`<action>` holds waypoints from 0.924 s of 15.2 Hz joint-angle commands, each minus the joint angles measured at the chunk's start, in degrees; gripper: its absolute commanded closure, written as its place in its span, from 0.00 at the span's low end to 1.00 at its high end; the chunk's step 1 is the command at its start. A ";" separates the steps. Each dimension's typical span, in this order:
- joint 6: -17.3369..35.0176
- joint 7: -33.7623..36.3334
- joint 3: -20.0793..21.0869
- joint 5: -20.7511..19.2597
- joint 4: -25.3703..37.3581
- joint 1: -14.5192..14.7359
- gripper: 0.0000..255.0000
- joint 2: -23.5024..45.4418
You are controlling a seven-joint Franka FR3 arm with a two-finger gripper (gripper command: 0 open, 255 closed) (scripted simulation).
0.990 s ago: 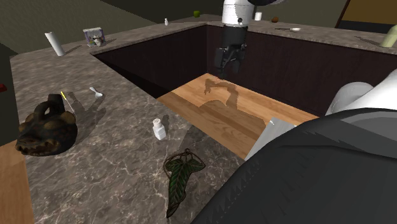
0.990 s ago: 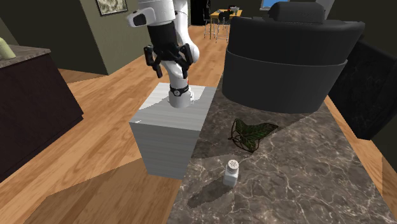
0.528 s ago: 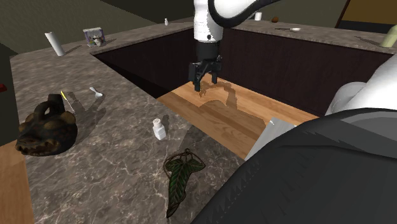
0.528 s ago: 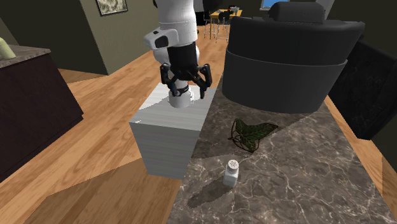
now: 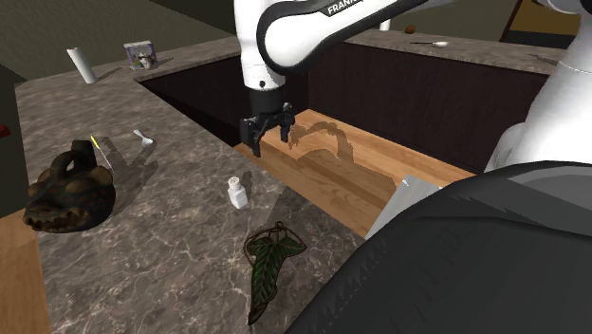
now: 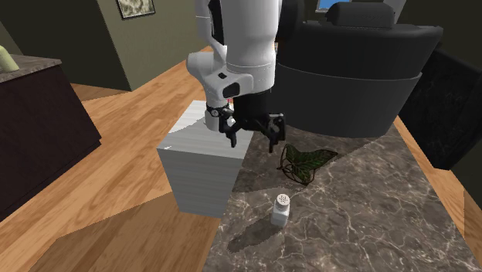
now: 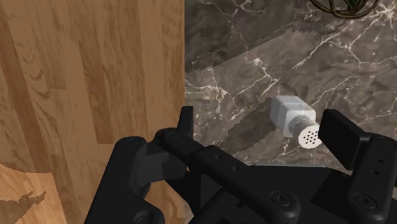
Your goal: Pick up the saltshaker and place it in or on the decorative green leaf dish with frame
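The white saltshaker (image 5: 238, 193) stands upright on the dark marble counter (image 5: 171, 237), close to the counter's edge. The green leaf dish (image 5: 270, 261) lies flat on the same counter, a little nearer the stand. My black gripper (image 5: 269, 136) hangs open above the counter's edge, higher than the shaker and a short way beyond it. In the second exterior view the gripper (image 6: 253, 143) is above the saltshaker (image 6: 281, 209) and beside the leaf dish (image 6: 307, 162). The wrist view has the saltshaker (image 7: 291, 119) below my gripper (image 7: 263, 130), near one finger, and untouched.
A dark jug-like ornament (image 5: 68, 190), a white spoon (image 5: 143, 139), a white roll (image 5: 82, 64) and a small picture (image 5: 140, 54) sit further along the counter. The wooden floor (image 5: 351, 171) lies beyond the edge. The white stand (image 6: 205, 158) and a black armchair (image 6: 347, 69) border the counter.
The arm has swung down and toward the shoulder view's left, from over the wooden floor to the counter's edge near the saltshaker. The fingers stayed open.
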 commanded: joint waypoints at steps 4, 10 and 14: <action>0.27 5.78 1.42 -5.41 10.53 2.68 0.00 11.93; -1.03 10.16 1.08 -10.38 22.55 6.73 0.00 23.96; 1.63 10.41 0.88 -10.76 20.77 6.80 0.00 24.89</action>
